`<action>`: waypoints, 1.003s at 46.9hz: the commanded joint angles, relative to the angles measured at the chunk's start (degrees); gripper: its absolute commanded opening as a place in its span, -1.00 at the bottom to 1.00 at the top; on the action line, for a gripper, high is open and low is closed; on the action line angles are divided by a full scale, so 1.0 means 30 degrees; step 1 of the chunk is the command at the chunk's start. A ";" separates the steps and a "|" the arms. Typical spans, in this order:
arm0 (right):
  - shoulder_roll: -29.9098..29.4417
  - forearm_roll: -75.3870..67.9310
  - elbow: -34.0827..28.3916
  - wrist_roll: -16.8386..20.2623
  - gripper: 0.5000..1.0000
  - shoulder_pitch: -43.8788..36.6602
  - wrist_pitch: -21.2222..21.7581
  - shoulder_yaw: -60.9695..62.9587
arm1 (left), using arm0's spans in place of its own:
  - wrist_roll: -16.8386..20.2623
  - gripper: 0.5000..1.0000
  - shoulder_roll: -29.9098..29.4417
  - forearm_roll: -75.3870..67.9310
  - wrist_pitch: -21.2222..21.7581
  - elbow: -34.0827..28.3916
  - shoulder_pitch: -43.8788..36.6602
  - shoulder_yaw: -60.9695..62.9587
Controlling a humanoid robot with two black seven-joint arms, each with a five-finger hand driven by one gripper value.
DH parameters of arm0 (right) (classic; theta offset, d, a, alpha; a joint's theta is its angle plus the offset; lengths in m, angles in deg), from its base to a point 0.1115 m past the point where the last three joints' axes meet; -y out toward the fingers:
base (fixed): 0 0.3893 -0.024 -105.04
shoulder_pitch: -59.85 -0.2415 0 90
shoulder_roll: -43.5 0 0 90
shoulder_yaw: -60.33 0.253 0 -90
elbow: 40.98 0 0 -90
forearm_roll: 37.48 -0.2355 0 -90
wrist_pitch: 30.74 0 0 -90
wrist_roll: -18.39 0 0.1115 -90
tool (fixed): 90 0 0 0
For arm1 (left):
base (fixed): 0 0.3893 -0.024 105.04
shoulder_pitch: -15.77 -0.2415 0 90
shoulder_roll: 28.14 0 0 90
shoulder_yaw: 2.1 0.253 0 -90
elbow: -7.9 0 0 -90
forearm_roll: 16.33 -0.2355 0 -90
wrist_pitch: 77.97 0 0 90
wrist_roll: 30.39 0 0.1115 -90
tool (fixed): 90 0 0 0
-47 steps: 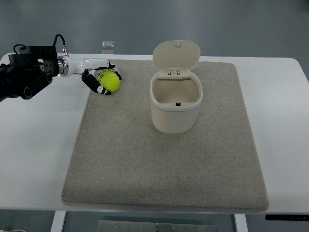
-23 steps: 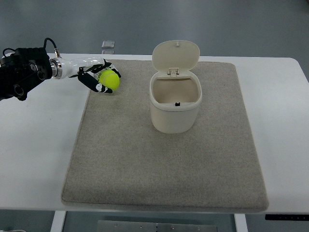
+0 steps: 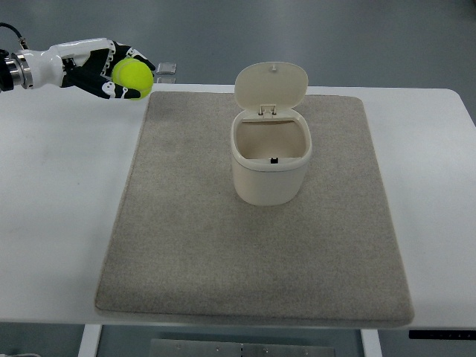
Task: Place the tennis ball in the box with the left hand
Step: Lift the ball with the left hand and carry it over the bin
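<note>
1. Tennis ball (image 3: 132,79), bright yellow-green, sits clasped in the left robot hand (image 3: 104,68), whose dark fingers (image 3: 139,56) curl around it from behind and above; the ball shows at the hand's right end, lifted clear of the surface.
2. The white forearm enters from the picture's upper left, and hand and ball hang over the white tabletop (image 3: 59,186) just beyond the far-left corner of the grey mat (image 3: 223,253).
3. Half a second ago the ball and hand were lower and farther right, over the mat's corner; they have since risen and drawn back toward the left edge.
4. Well to the right, the cream box (image 3: 271,165) stands upright on the mat with its hinged lid (image 3: 271,85) tipped open.
5. A small clear object (image 3: 167,69) lies on the tabletop's far edge, just beside the ball.
</note>
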 commanded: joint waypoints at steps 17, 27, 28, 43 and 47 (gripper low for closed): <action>0.0000 0.0000 0.0001 0.0002 0.60 -0.0001 -0.0003 0.0000 | -0.0038 -0.83 -0.3416 0.0068 0.0010 0.7002 0.0079 -0.0187; 0.0000 0.0000 0.0001 0.0002 0.61 -0.0001 -0.0003 0.0000 | -0.0038 -0.83 -0.4618 0.0215 0.0010 0.9170 0.0050 -0.1066; 0.0000 0.0000 0.0001 0.0002 0.60 -0.0001 -0.0003 0.0000 | -0.0038 -0.82 -0.4706 0.0215 0.0010 0.9375 0.0050 -0.1095; 0.0000 0.0000 0.0001 0.0002 0.60 -0.0001 -0.0003 0.0000 | -0.0155 -0.82 -0.4502 0.1005 0.0010 1.0930 0.0137 -0.1886; 0.0000 0.0000 0.0001 0.0002 0.60 -0.0001 -0.0003 0.0000 | -0.0185 -0.81 -0.3888 0.1094 0.0192 1.0930 0.0137 -0.1915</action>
